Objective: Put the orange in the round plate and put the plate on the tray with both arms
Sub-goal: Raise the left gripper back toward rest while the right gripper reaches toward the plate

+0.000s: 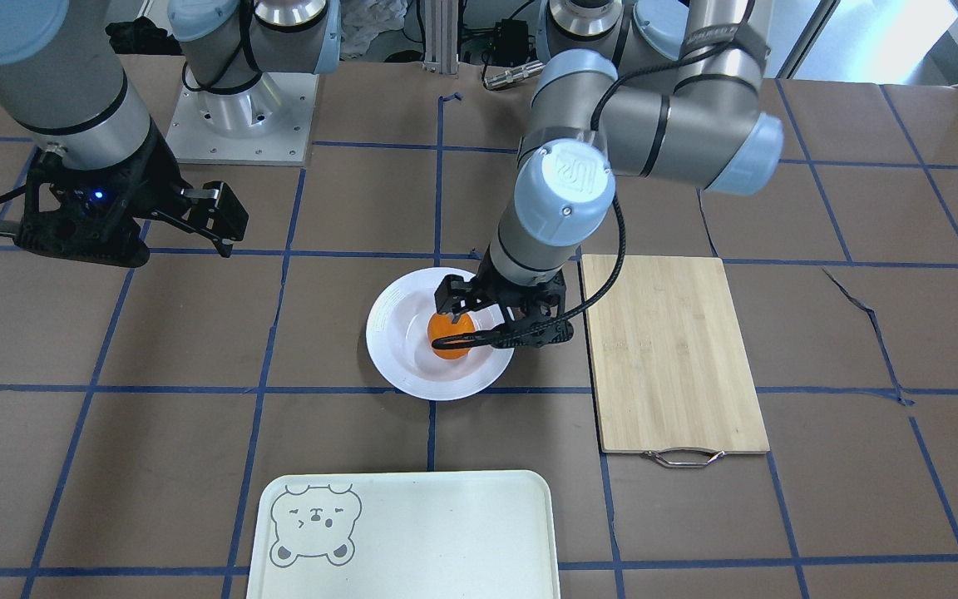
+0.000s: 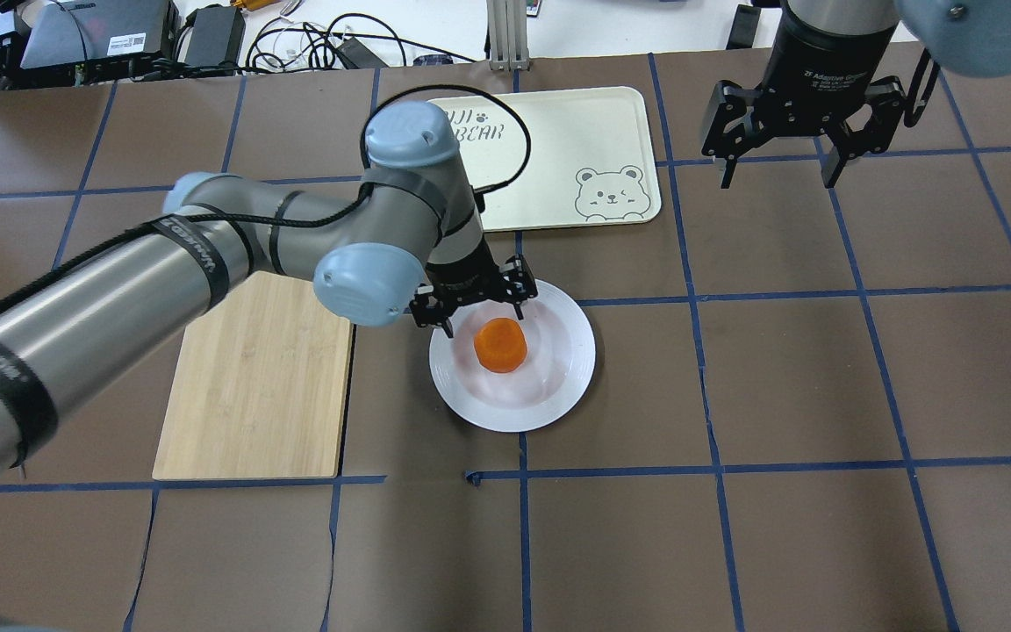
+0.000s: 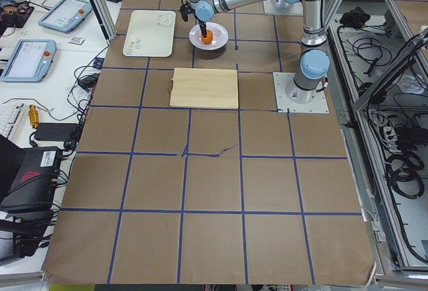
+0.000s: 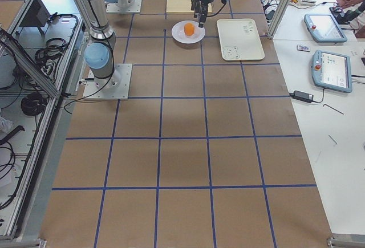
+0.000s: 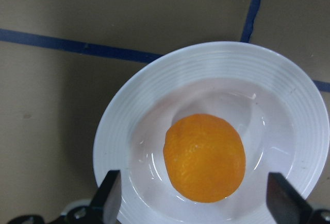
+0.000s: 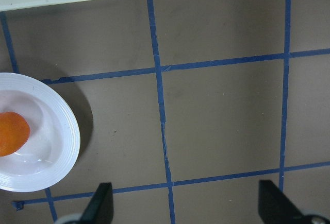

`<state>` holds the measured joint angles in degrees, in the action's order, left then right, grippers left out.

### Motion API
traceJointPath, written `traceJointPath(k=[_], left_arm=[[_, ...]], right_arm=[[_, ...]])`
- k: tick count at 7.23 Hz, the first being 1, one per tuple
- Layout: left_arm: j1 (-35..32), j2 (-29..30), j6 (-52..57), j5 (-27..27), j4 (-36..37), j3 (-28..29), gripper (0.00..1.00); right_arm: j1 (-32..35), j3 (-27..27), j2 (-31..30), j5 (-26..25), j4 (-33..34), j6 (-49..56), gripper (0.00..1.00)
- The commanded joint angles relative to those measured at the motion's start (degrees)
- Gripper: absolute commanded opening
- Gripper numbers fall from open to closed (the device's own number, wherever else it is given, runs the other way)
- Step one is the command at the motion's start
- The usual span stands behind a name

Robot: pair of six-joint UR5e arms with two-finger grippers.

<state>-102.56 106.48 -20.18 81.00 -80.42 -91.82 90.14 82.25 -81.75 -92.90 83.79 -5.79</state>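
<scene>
The orange (image 2: 499, 344) lies in the sunken centre of the white round plate (image 2: 558, 386), mid-table. My left gripper (image 2: 483, 318) hangs just above it, open, its fingers wide apart and touching nothing. In the left wrist view the orange (image 5: 204, 157) sits free in the plate (image 5: 129, 121) between the two fingertips (image 5: 109, 198). The cream tray (image 2: 558, 132) with the bear drawing lies a short way beyond the plate. My right gripper (image 2: 777, 167) hovers open and empty over bare table, to the tray's right.
A bamboo cutting board (image 2: 251, 386) with a metal handle lies just left of the plate, under my left arm. Brown paper with blue tape lines covers the table. Cables and devices line the far edge (image 2: 207, 35).
</scene>
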Motion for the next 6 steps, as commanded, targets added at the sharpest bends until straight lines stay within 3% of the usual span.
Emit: traceJointPath(k=[1, 2, 3, 5, 6], left_arm=[[2.10, -6.17, 5.92, 0.47, -14.11, 8.56, 1.00], [2.01, -9.68, 6.03, 1.08, -14.32, 9.89, 1.00], [1.66, -12.59, 6.38, 1.09, -13.71, 9.73, 1.00], [1.66, -12.88, 6.29, 1.52, -6.80, 8.24, 1.00], [1.92, -13.75, 7.60, 4.14, -5.90, 6.41, 1.00]], right_arm=[[-1.71, 0.02, 1.67, 0.87, 0.32, 0.25, 1.00], [-2.07, 0.19, 2.90, 2.09, 0.06, 0.34, 1.00], [-2.08, 1.41, 3.26, 7.67, 0.40, 1.12, 1.00], [-2.95, 6.41, 3.35, 9.83, 5.93, 5.95, 1.00], [-2.96, 10.52, 4.22, 12.28, 12.03, 6.66, 1.00]])
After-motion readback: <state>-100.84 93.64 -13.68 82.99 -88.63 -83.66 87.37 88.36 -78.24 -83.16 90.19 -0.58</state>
